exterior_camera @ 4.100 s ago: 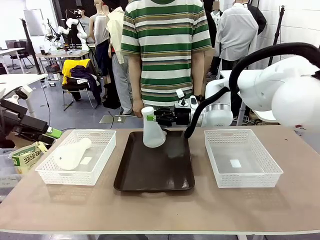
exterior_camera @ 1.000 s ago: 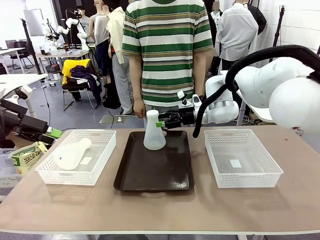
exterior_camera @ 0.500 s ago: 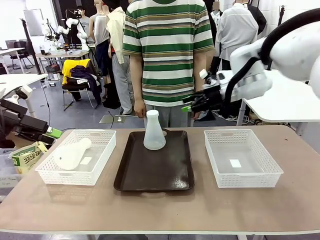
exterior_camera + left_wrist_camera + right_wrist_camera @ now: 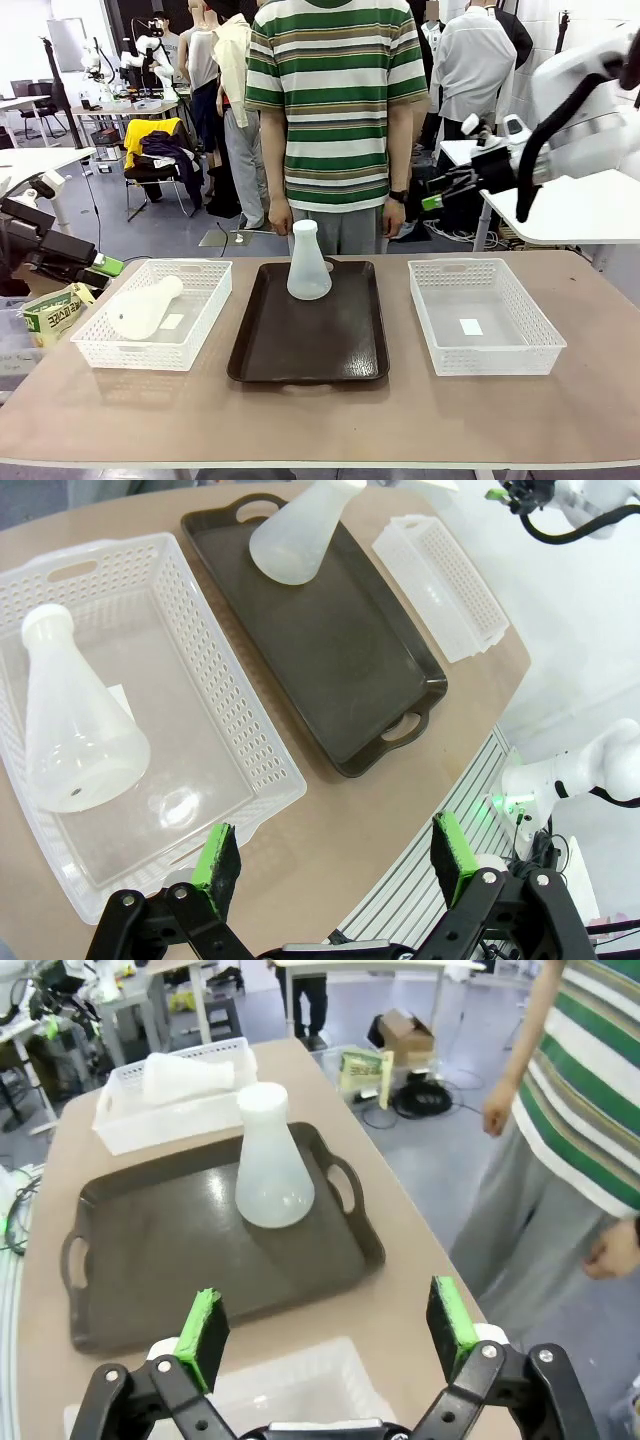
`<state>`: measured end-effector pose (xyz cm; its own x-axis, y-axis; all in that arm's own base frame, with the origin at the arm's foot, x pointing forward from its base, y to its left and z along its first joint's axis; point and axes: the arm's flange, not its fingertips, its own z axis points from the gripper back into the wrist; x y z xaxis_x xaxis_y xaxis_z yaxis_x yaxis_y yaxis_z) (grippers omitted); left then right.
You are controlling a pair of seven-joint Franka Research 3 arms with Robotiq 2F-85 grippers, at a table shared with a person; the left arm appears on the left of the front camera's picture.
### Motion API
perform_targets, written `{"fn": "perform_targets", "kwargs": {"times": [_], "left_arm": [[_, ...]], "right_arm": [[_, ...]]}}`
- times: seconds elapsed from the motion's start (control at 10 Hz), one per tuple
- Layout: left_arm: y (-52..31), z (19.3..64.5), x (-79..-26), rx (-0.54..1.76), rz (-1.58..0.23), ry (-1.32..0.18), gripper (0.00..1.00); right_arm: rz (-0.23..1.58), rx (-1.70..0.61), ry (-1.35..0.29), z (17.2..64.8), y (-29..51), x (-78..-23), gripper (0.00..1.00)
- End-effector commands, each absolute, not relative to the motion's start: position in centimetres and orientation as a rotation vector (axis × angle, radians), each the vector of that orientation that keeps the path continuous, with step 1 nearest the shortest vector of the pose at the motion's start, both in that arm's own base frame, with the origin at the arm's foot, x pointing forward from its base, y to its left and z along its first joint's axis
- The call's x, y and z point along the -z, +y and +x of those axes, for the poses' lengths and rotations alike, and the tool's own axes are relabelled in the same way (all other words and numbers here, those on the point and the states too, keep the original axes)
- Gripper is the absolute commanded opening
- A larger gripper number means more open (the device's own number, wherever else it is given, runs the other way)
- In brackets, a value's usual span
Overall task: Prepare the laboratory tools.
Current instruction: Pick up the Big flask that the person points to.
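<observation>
One milky-white conical flask (image 4: 308,262) (image 4: 300,535) (image 4: 270,1160) stands upright on the far end of the dark brown tray (image 4: 310,350) (image 4: 340,670) (image 4: 150,1250). A second flask (image 4: 145,306) (image 4: 75,730) (image 4: 190,1073) lies on its side in the left white basket (image 4: 200,340) (image 4: 250,740). My right gripper (image 4: 432,200) (image 4: 325,1320) hangs open and empty in the air, up and to the right of the tray. At the table's left edge, beside the left basket, my left gripper (image 4: 105,266) (image 4: 335,860) is open and empty.
A white basket (image 4: 485,345) (image 4: 445,585) with nothing but a small label inside stands right of the tray. A person in a striped shirt (image 4: 335,110) stands at the far edge behind the tray, hands (image 4: 500,1110) hanging down. A green packet (image 4: 50,310) sits off the table's left side.
My right gripper has let go of the flask on the tray and pulled back up and to the right. The flask stays standing. The left arm has not moved.
</observation>
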<state>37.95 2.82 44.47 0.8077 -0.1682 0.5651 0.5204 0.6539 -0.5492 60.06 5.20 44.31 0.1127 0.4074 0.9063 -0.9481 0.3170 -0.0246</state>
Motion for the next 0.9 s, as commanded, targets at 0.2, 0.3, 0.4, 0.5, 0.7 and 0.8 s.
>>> {"fn": "perform_targets", "kwargs": {"times": [0.2, 0.3, 0.4, 0.5, 0.7, 0.8], "left_arm": [[2.9, 38.0, -44.3, 0.419, -0.784, -0.521, 1.0], [2.9, 38.0, -44.3, 0.419, -0.784, -0.521, 1.0], [2.9, 38.0, -44.3, 0.419, -0.784, -0.521, 1.0], [2.9, 38.0, -44.3, 0.419, -0.784, -0.521, 1.0], [2.9, 38.0, -44.3, 0.419, -0.784, -0.521, 1.0], [2.9, 38.0, -44.3, 0.419, -0.784, -0.521, 1.0]], "right_arm": [[0.695, -1.073, -1.011, 58.0, 4.1, -42.7, 1.0], [0.739, -1.081, -1.079, 57.7, 4.2, -42.0, 1.0], [0.682, -1.079, -0.982, 58.3, 3.5, -43.4, 1.0], [0.682, -1.079, -0.982, 58.3, 3.5, -43.4, 1.0], [0.682, -1.079, -0.982, 58.3, 3.5, -43.4, 1.0], [0.682, -1.079, -0.982, 58.3, 3.5, -43.4, 1.0]]}}
